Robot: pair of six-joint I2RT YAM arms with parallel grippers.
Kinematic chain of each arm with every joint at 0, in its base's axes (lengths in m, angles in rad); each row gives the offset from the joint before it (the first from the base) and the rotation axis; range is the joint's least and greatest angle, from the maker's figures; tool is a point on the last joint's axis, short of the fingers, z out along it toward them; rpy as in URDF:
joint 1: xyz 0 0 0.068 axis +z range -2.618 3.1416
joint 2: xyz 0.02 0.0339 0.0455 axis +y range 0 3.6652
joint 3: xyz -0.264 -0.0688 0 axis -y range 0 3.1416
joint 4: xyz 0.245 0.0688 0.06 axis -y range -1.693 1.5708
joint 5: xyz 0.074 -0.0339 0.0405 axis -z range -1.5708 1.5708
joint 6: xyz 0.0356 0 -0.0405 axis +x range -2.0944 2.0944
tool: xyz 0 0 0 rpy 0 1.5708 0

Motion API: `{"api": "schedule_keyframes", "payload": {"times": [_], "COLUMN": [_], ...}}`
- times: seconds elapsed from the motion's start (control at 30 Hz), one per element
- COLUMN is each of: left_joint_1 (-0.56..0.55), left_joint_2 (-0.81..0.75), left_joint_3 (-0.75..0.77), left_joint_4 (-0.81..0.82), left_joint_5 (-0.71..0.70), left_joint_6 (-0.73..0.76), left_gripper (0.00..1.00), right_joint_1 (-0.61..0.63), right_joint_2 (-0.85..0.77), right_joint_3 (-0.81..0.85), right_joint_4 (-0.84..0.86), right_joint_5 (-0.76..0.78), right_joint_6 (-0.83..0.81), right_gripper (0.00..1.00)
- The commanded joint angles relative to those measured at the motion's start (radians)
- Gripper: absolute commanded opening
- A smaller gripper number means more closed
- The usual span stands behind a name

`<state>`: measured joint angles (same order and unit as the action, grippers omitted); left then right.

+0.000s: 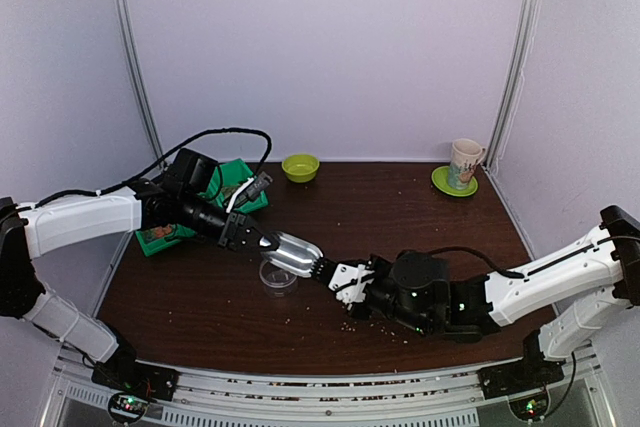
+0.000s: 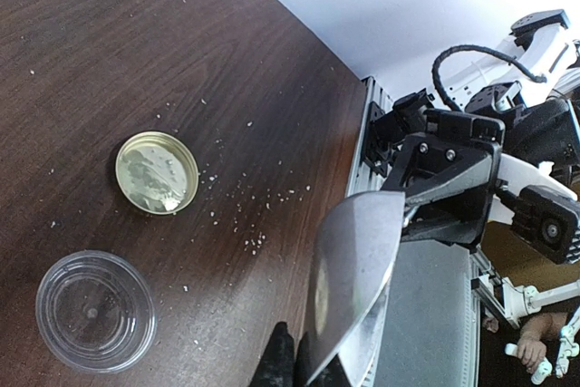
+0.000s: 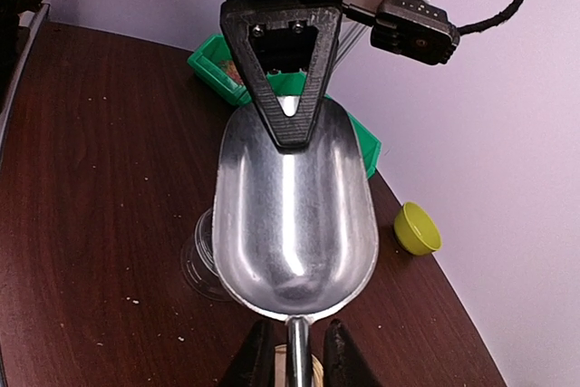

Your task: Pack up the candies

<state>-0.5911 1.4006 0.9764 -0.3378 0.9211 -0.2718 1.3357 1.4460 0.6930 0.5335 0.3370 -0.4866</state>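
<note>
Closest in, the right gripper (image 3: 294, 355) had the thin handle stem of the scoop (image 3: 294, 215) between its fingers, jaws narrow. Slim dark gaps showed either side of the stem, so whether it pinched or merely bracketed the handle could not be told. The scoop lay bowl-up and empty, its long axis running from near-right to far-left over the table (image 1: 420, 217), handle toward the right arm and open mouth toward the left. At that mouth the left gripper (image 1: 262, 240) was clamped shut on the front lip, one black finger lying inside the bowl. Just beneath stood an empty clear cup (image 2: 95, 310), with a gold lid (image 2: 157, 172) near it and pale crumbs (image 2: 254, 242) around.

Farther off, behind the left wrist, sat the green bin (image 3: 204, 65). The candies (image 3: 237, 68) showed there only as a small brownish patch, mostly hidden. They lay beyond the scoop's mouth, roughly along its axis, and the left arm was nearer. Scooping would probably need one clear holder first.

Only the left wrist view showed the whole lid, and only the right wrist view showed the handle gaps. Farthest back were a lime bowl (image 1: 300, 167) and a mug (image 1: 465, 160).
</note>
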Motion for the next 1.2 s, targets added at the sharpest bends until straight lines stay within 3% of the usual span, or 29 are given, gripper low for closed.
{"api": "schedule_keyframes", "payload": {"times": [0.0,0.63,0.97,1.0,1.17], "left_joint_1": [-0.005,-0.004,-0.005,-0.005,-0.001], "left_joint_2": [-0.002,-0.002,0.001,0.001,-0.011], "left_joint_3": [0.014,0.013,0.014,0.014,0.019], "left_joint_4": [0.048,0.055,0.056,0.056,0.046], "left_joint_5": [0.033,0.043,0.041,0.041,0.019], "left_joint_6": [-0.006,-0.011,-0.012,-0.012,0.000], "left_gripper": [0.00,0.00,0.00,0.01,0.34], "right_joint_1": [0.005,0.005,0.005,0.005,0.005], "right_joint_2": [-0.016,-0.016,-0.034,-0.036,-0.053], "right_joint_3": [0.017,0.032,0.036,0.037,0.030], "right_joint_4": [0.026,0.038,0.045,0.045,0.025], "right_joint_5": [0.010,-0.016,-0.027,-0.022,0.029], "right_joint_6": [-0.008,-0.017,-0.016,-0.014,0.010], "right_gripper": [0.19,0.11,0.00,0.00,0.00]}}
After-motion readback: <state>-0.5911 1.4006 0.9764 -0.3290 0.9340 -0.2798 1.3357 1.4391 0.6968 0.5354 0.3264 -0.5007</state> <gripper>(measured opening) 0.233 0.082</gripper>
